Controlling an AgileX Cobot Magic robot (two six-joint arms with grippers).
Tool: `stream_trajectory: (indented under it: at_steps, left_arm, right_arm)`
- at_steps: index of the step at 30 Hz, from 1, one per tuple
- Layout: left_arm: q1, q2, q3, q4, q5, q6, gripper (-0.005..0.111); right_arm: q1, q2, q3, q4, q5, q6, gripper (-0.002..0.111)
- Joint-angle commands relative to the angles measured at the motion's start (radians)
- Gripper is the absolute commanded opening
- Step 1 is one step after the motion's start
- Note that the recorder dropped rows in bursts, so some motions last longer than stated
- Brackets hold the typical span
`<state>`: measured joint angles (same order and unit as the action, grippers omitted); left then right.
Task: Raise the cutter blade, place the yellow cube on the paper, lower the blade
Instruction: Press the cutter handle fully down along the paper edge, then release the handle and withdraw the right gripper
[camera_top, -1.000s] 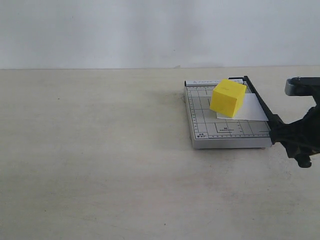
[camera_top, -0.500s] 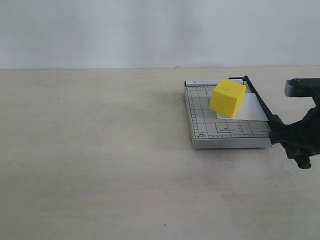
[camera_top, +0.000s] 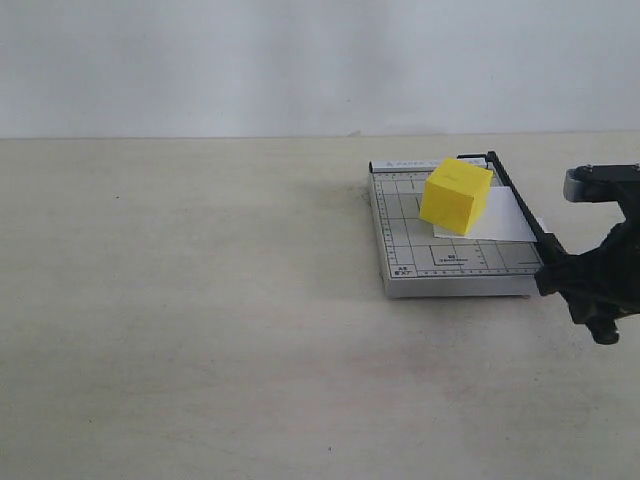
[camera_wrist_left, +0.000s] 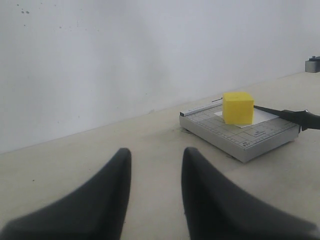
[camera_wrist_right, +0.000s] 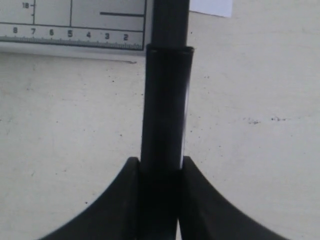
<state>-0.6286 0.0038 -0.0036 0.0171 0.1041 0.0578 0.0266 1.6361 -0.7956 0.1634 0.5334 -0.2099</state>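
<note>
The yellow cube sits on the white paper, which lies on the grey gridded trimmer board at the right. The cutter blade runs low along the board's right edge. Its thick black handle sticks out past the board's front, and my right gripper is shut on it, a finger on each side. In the exterior view that gripper sits at the board's front right corner. From the left wrist I see the cube, the board and the blade far off; my left gripper is open and holds nothing.
A pale bare tabletop stretches left of the board, with a white wall behind it. The right arm's body rises at the right edge of the exterior view.
My right gripper has sunk slightly with the blade handle in it. Cube, paper and board have stayed put.
</note>
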Motion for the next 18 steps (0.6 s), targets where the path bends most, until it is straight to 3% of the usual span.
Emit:
stream_trajectory:
  at_steps: [1,3,5,14,18]
  left_arm:
    - [0.001,-0.004,0.004,0.002,0.002,0.006,0.033]
    - [0.001,-0.004,0.004,0.002,0.002,0.006,0.033]
    - [0.001,-0.004,0.004,0.002,0.002,0.006,0.033]
    - [0.001,-0.004,0.004,0.002,0.002,0.006,0.033]
    - [0.001,-0.004,0.004,0.002,0.002,0.006,0.033]
  right_arm:
    - [-0.006,-0.008,0.016,-0.002,0.013,-0.066,0.03]
    - [-0.006,-0.009,0.016,0.016,0.011,-0.074,0.056]
    - [-0.006,-0.009,0.016,0.016,0.006,-0.074,0.074]
    - [-0.006,-0.097,0.016,0.039,-0.078,-0.099,0.071]
    - [-0.006,-0.23,0.016,0.059,-0.141,-0.143,0.058]
